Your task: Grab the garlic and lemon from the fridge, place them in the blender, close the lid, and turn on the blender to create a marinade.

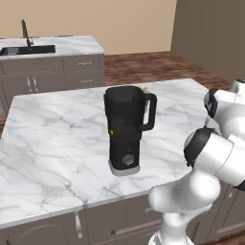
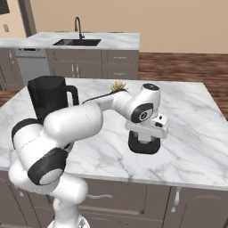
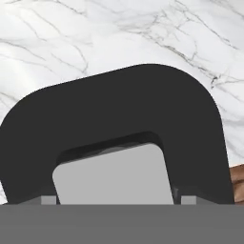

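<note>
Black lid [image 3: 119, 119] lies flat on the marble tabletop [image 2: 191, 133], and I see my fingers [image 2: 144, 141] spread wide straight above it, holding nothing. The blender [image 1: 125, 129] stands well apart, jar uncovered.

Black lid [image 3: 119, 109] flat on counter, blender [image 1: 125, 129] upright.

The lid [image 3: 119, 109] looks matt black plastic with a smooth grey centre. The counter [image 1: 52, 139] is polished white veined marble. The floor [image 1: 153, 64] is brown wood.
</note>
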Motion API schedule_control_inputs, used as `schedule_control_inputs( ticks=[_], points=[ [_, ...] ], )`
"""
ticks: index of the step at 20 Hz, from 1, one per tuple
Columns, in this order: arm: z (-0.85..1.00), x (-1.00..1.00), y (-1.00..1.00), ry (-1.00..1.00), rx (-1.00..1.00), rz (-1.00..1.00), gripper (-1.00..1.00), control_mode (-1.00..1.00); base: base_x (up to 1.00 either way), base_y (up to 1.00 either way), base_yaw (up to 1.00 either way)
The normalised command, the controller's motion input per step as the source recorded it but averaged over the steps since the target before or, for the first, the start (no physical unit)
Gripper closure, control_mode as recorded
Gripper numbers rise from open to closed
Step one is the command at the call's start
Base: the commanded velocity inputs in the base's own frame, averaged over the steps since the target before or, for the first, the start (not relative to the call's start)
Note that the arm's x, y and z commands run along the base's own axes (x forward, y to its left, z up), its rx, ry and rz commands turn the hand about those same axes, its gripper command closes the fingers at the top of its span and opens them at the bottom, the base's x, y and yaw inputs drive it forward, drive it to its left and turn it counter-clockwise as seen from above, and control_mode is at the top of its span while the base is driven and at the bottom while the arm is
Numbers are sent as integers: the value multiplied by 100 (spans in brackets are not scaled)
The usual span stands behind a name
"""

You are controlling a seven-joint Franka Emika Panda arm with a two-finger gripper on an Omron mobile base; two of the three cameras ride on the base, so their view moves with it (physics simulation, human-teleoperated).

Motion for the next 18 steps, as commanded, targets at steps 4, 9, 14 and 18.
schedule_control_inputs(
  ticks=[4,9,14,18],
  points=[
    [100,0,81,-5,-2,-1,100,-100,0,0,0],
    [100,0,75,-5,-5,-1,100,-100,0,0,0],
    [100,0,82,-1,-5,-2,100,-100,0,0,0],
    [100,0,72,0,-2,-4,100,-100,0,0,0]
  ],
)
